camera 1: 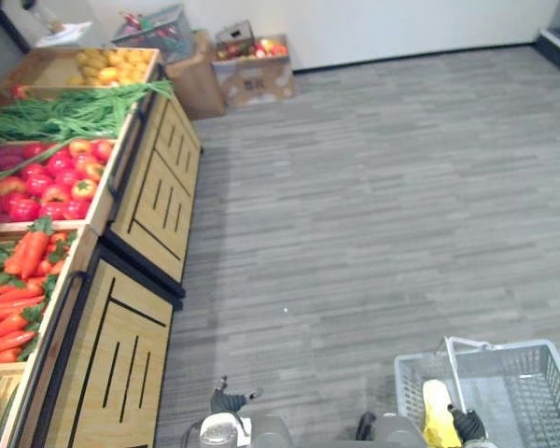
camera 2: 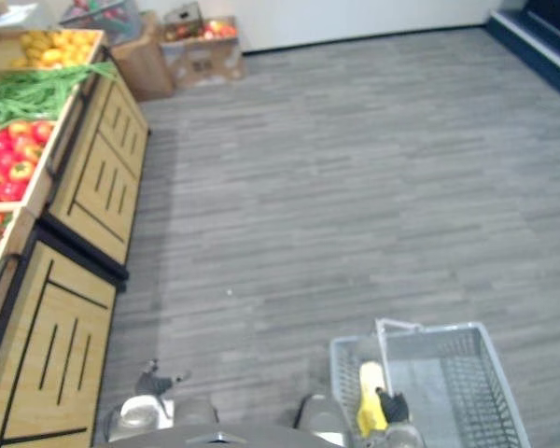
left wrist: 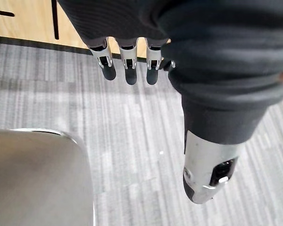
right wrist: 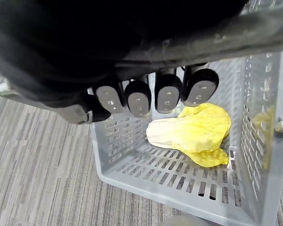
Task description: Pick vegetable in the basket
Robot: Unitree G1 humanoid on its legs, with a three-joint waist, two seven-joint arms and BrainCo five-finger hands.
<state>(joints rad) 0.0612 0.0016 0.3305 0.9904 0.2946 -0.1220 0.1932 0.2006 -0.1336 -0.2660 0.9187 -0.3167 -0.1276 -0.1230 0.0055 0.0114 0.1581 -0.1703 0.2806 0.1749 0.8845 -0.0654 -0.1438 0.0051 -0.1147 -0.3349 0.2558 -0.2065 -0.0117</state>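
The vegetable point(right wrist: 198, 134) is a leafy cabbage head, pale cream at the stalk end and bright yellow and crinkled at the leaf end. It lies on its side on the bottom of the basket point(right wrist: 114, 141), close to one end wall, its leaves toward a long side. The basket is light grey plastic, rectangular, upright and open at the top, with slotted walls and a slotted bottom. Its thin handle point(camera 1: 469, 343) stands raised above the rim

I am hanging my left robot hand point(left wrist: 130, 56) down, fingers straight and empty, while my right robot hand point(right wrist: 151, 96) is curling round the basket handle point(right wrist: 254, 34).
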